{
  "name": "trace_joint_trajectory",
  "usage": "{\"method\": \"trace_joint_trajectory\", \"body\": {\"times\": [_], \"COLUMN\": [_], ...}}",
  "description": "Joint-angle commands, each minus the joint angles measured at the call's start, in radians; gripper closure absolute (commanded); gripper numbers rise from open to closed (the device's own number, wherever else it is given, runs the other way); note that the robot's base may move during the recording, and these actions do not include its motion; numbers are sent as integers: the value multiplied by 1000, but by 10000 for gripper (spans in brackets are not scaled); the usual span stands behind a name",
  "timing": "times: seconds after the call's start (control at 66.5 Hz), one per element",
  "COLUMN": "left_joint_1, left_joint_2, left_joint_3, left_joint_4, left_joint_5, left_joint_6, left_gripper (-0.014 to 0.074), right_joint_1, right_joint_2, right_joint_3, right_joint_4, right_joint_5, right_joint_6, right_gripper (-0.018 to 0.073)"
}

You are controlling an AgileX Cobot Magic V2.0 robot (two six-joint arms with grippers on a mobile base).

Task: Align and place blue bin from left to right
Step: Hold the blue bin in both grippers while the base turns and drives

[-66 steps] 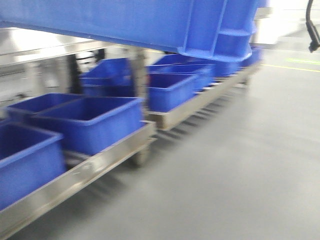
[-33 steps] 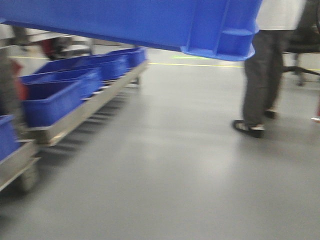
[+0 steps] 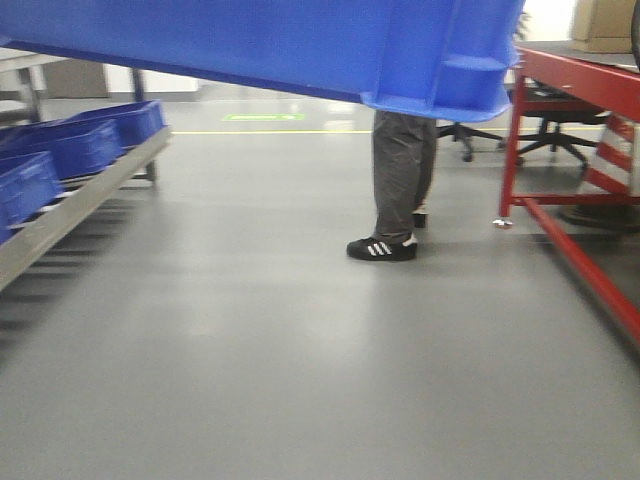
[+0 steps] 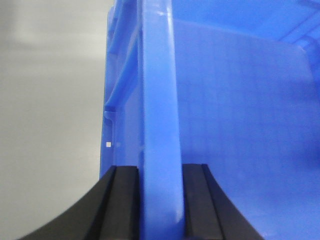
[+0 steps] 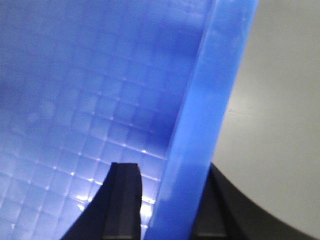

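The left gripper [image 4: 160, 205] has its black jaws clamped on the blue bin [image 4: 240, 110]. One jaw presses the outer side of the thick lipped rim and the other the inner side, both at the bottom of the left wrist frame. The right gripper [image 5: 167, 205] holds the rim the same way, jaws closed tight on the plastic. There the bin's grid-patterned bottom fills the left of the frame and grey floor [image 5: 280, 100] shows at the right.

In the front view the bin hangs clear of the floor across the top of the frame. Its underside slants down toward the right, and a ribbed corner shows at upper centre-right. Behind that corner stands a person [image 3: 400, 170] in grey trousers and black sneakers with white stripes. At the right edge a red bench [image 3: 575, 75] carries a cardboard box [image 3: 605, 25], with an office chair [image 3: 552, 132] behind its legs. At the left edge more blue bins [image 3: 75, 145] sit in a row on a low steel rack [image 3: 70, 205]. A yellow line [image 3: 270, 131] crosses the floor far back.
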Motion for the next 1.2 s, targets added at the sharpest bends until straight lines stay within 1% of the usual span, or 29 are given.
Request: {"method": "trace_joint_trajectory", "body": {"times": [0.0,1.188], "left_joint_1": [2,2], "left_joint_2": [-28,-28], "left_joint_3": [-19,-19], "left_joint_4": [-14,-14], "left_joint_5": [-239,-239], "left_joint_6": [-1,-1], "left_gripper": [708,708], "right_joint_1": [0,0], "right_joint_2": [-21,-21], "right_joint_3": [-14,-14], "right_joint_4": [-2,-2], "right_joint_5": [-46,-46], "right_joint_6": [-34,-34], "right_gripper": [712,712]}}
